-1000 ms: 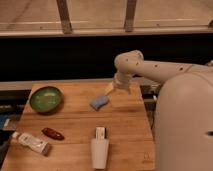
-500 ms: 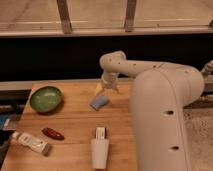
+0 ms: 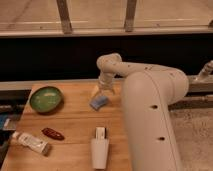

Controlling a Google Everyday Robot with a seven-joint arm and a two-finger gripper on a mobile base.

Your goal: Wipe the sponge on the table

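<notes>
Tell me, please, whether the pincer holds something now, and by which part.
It holds nothing. The pincer is just above the far edge of the sponge, which lies on the table.

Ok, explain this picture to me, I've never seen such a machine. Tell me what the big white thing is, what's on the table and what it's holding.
The big white shape is a robot's arm, bent over a light-brown wooden plank table. There is only one view, looking down on the table. At the arm's end is its claw, the grasping part, right above a small light-blue soft sponge. It does not grip the sponge. Also on the table are a round green bowl at the left, a small dark-red oblong thing, a white tube near the front left corner, and a white cup at the front.
</notes>
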